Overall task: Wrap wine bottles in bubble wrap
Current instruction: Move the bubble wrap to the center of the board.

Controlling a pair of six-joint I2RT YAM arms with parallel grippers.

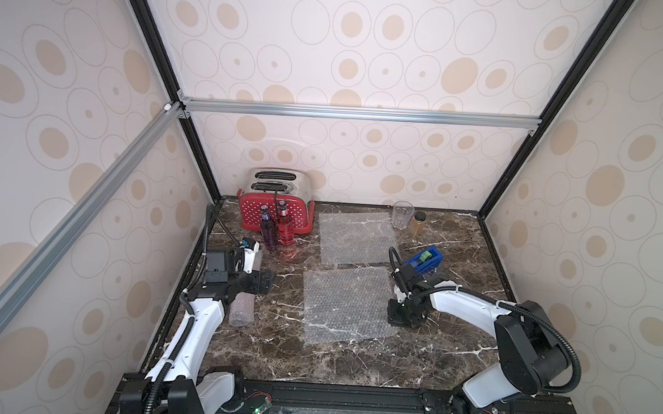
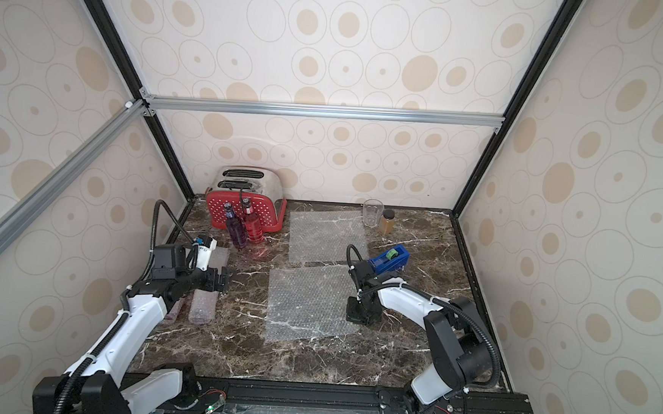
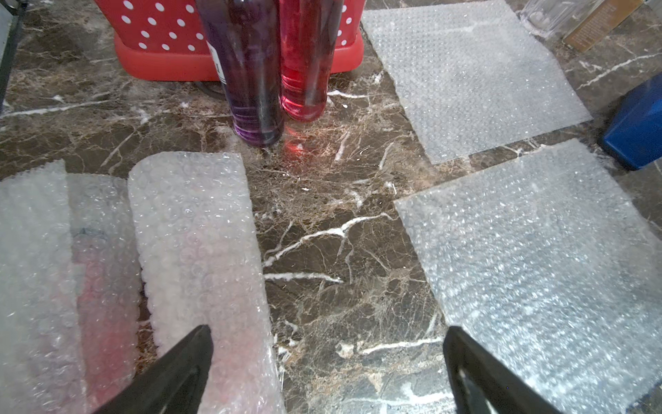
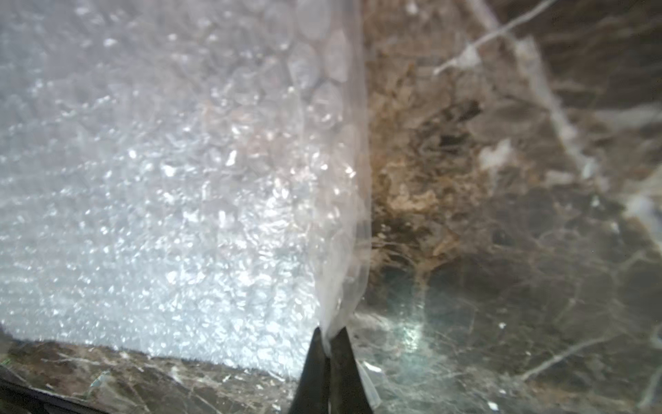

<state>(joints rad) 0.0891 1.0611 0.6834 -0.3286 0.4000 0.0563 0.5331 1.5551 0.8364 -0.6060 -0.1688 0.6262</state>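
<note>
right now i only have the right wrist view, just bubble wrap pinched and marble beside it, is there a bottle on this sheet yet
Observer: No. In both top views the near sheet lies flat with nothing on it.
Operator: ok where are the loose bottles
Observer: The purple bottle and the red bottle stand upright, side by side, in front of the toaster at the back left.
Operator: and the left end effector
Observer: It is open, by two wrapped bundles on the left side of the table.
</note>
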